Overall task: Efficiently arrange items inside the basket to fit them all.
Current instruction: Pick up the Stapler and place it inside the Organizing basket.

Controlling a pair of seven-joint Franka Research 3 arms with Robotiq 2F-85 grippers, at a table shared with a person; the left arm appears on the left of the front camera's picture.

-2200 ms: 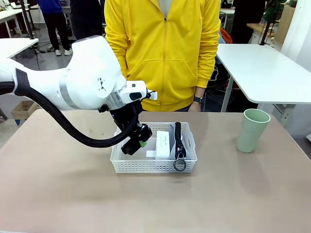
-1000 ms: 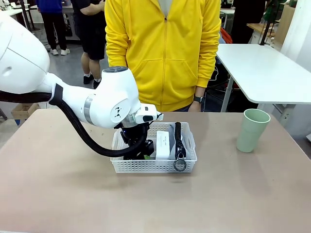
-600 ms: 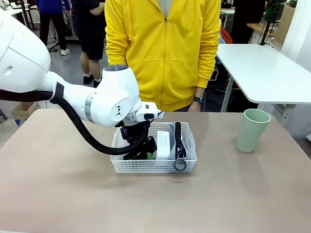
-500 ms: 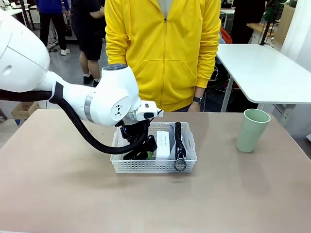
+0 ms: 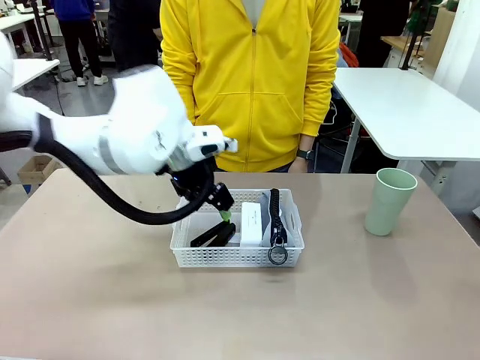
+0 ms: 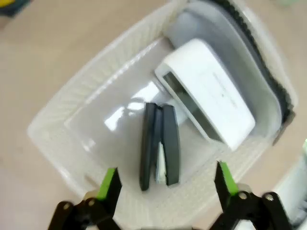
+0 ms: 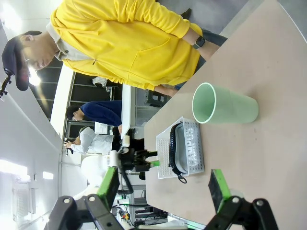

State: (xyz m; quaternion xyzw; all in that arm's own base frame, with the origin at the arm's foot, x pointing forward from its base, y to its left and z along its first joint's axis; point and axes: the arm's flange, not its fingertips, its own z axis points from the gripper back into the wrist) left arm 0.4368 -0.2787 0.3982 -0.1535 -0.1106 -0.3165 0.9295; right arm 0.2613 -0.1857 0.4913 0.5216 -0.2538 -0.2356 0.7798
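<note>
Lifts the left gripper (image 5: 223, 211) out of the basket (image 5: 236, 259), wide and empty above the black bar (image 5: 213, 236) by the white box (image 5: 252, 223), holds the right gripper (image 7: 164, 186) wide.

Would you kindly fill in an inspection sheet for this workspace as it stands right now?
Surface: tan table, no spills seen.
Job's things: basket holds the black bar, white box and grey pouch; green cup stands outside it, upright on the table.
Clutter: nothing seen.
Grippers: left gripper open above the basket, holding nothing; right gripper open, well away from the basket, holding nothing.
Cables: black hose along the left arm.
Surroundings: person in a yellow jacket at the far side; white table behind.
</note>
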